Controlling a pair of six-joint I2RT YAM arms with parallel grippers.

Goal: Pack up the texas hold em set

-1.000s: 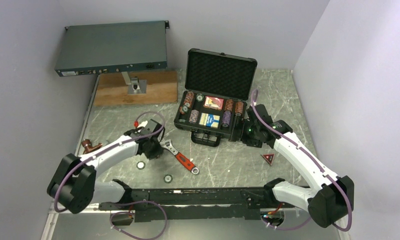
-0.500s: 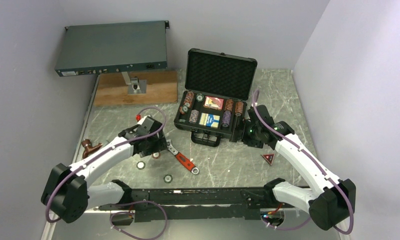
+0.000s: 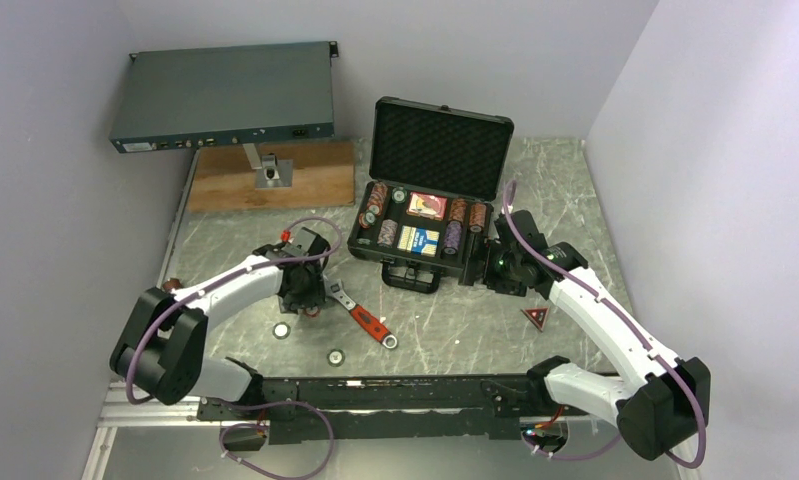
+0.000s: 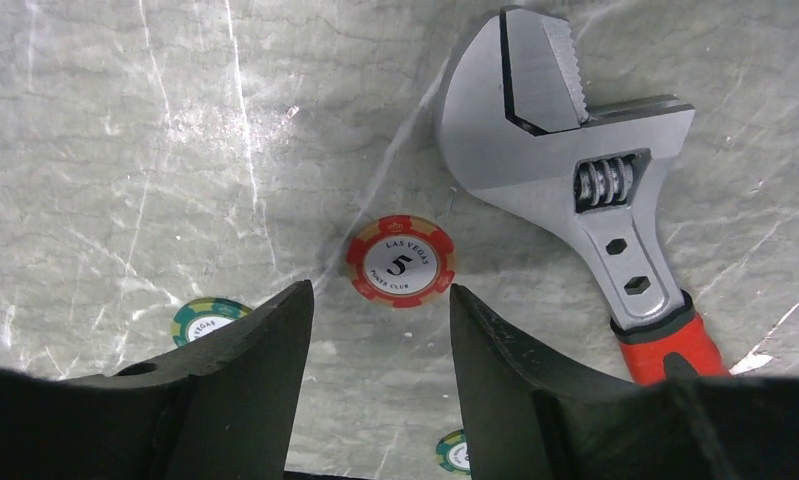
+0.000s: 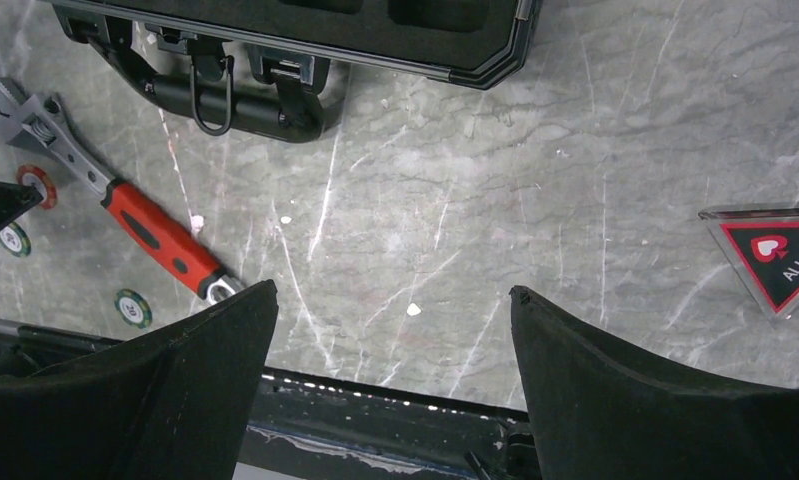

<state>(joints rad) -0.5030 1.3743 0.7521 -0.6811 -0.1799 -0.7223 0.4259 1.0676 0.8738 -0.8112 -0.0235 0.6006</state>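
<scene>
**Left pincer open over a loose red chip**

The left pincer [image 4: 378,300] stands at a middling gap and holds nothing. A red chip [image 4: 400,260] marked 5 lies flat on the table [image 4: 125,150], just ahead of the gap between its fingertips. It may be hovering rather than touching the table; the view does not settle that. A green chip [image 4: 207,320] lies beside its left finger, and the head of a wrench [image 4: 575,170] lies ahead to the right.

The right pincer [image 5: 392,290] gapes wide and empty over bare table. The case [image 5: 305,25] lies ahead of it with its handle towards the pincer, and the red triangle [image 5: 775,255] lies off to its right. From above, the case is open with its lid upright, holding rows of chips [image 3: 377,200], a red deck [image 3: 427,205] and a blue deck [image 3: 418,239].
</scene>
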